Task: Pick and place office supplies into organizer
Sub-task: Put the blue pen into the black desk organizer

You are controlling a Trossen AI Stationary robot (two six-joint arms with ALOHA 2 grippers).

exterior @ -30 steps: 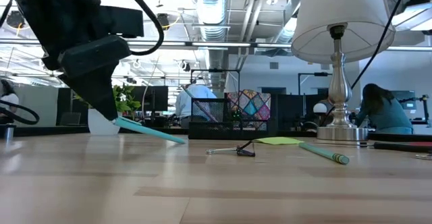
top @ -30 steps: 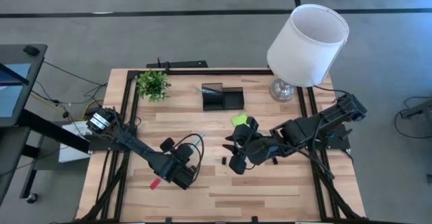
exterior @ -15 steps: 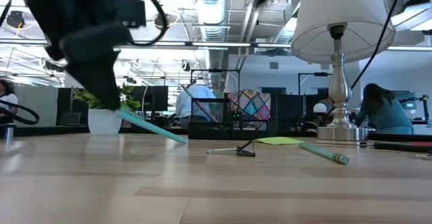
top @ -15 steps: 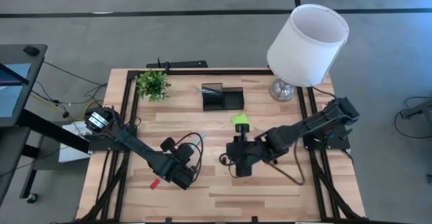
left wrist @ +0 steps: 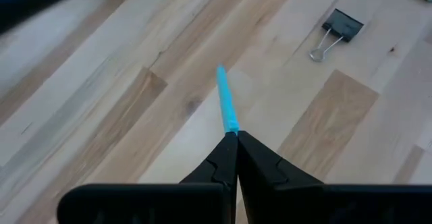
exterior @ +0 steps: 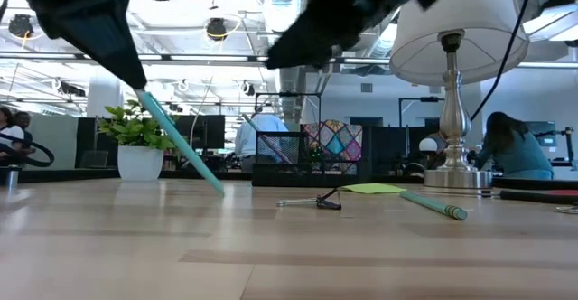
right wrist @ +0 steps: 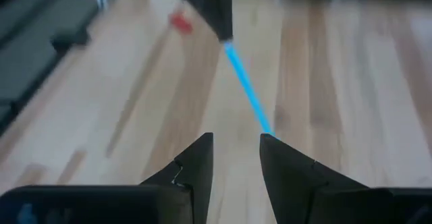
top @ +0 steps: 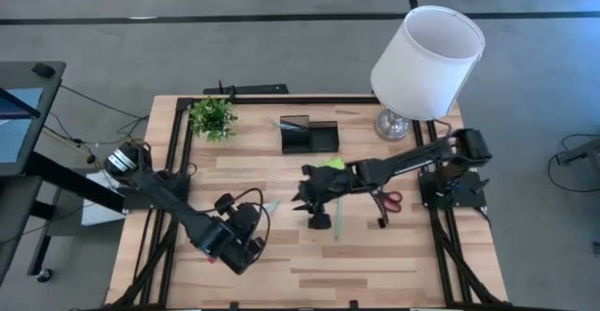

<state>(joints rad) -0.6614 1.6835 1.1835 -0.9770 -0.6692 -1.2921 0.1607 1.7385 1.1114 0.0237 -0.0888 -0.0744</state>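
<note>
teal pen lifted, right arm swung in
left hand (left wrist: 237, 137) stayed clamped on the teal pen (left wrist: 227, 106), now tilted steeper over the desk (top: 281, 264); right hand (right wrist: 235, 140), fingers apart, had moved toward it.

On the desk (top: 375, 264): two pens (top: 267, 204), one scissors (top: 386, 199), one sticky-note pad (top: 330, 164), one organizer (top: 309, 135), one plant (top: 212, 116), one lamp (top: 424, 53).

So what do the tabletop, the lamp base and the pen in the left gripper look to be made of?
Tabletop: wood, likely butcher-block, with visible grain and joined light and tan strips.
Lamp base: probably polished metal, silvery and reflective.
Teal pen, clamped in the shut left gripper: seemingly smooth plastic of one even colour.
</note>
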